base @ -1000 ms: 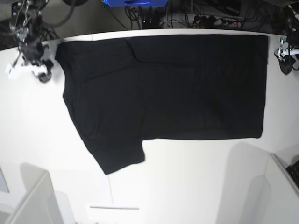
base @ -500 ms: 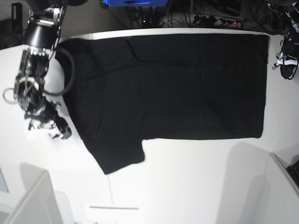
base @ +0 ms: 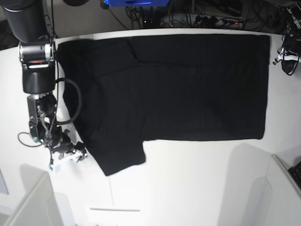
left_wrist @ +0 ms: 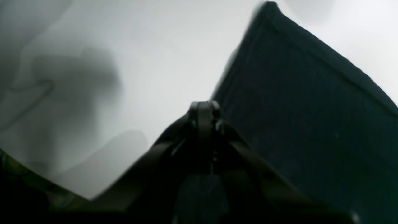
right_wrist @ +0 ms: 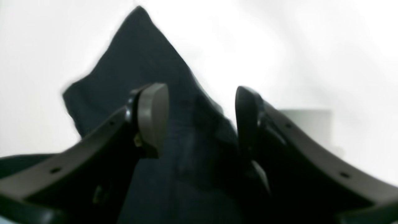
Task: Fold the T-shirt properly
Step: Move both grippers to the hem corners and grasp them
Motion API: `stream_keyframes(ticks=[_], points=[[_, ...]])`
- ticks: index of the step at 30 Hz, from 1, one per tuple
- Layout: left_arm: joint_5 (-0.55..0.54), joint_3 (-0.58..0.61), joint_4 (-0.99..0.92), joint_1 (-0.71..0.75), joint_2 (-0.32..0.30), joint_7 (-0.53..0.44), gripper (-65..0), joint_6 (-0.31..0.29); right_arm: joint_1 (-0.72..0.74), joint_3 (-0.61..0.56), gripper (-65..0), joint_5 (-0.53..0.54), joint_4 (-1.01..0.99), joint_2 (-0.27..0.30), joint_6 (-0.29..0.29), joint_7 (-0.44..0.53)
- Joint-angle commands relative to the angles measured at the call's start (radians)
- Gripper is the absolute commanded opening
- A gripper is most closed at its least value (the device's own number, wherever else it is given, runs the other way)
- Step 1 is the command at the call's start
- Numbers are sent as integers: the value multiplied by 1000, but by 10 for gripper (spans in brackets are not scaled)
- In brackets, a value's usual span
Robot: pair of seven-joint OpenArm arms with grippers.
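The black T-shirt (base: pixel 178 89) lies spread flat across the white table (base: pixel 188 179), plain side up, with one short sleeve (base: pixel 120 157) pointing to the front left. My right gripper (base: pixel 75 154) hovers low at that sleeve's left edge. In the right wrist view it (right_wrist: pixel 199 118) is open, and the sleeve cloth (right_wrist: pixel 133 62) lies below and between its fingers (right_wrist: pixel 152 115). My left gripper (base: pixel 285 59) hangs off the shirt's back right corner. Its tips (left_wrist: pixel 203 109) are pressed together beside the shirt's hem (left_wrist: pixel 311 124), with no cloth seen between them.
Cables and a power strip (base: pixel 211 21) run behind the table's back edge. Grey partitions stand at the front left (base: pixel 33 202) and front right (base: pixel 282 188). A small white tag (base: pixel 54 167) dangles by the right gripper.
The right arm has swept from the back left corner down along the shirt's left edge to the sleeve, its jaws spreading. The left arm has stayed by the back right corner.
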Motion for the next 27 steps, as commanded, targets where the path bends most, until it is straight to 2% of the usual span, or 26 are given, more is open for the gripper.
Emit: stream_keyframes(ticks=[1,6,9,13,14,18,27], points=[[-14,11,21,0,-13,-21,-650,-6,49,3,-324,4,-1,14,16,27],[-14,92,29,-29,-13,-21,-650,-6,88,-17,-323,2,-67,-6,20,56],[-14,111,32,-29,-12,-21,-650,-6,126,-121,-320,2,-142,-3,20,130],[-14,106,35,-25,-10,-21,-650,-6,227,-226,-270,8,-334,-7,24,197],[-14,105,34,-25,-12,-21,-650,-6,246,-236,-267,8,-366,-9,36,208],[-14,102,32,-23,-13,-21,-650,-6,300,-243,-266,2,-490,-35,153,222],[-14,102,29,-6,-13,-21,-650,-6,269,-244,-260,2,-539,-58,159,274]])
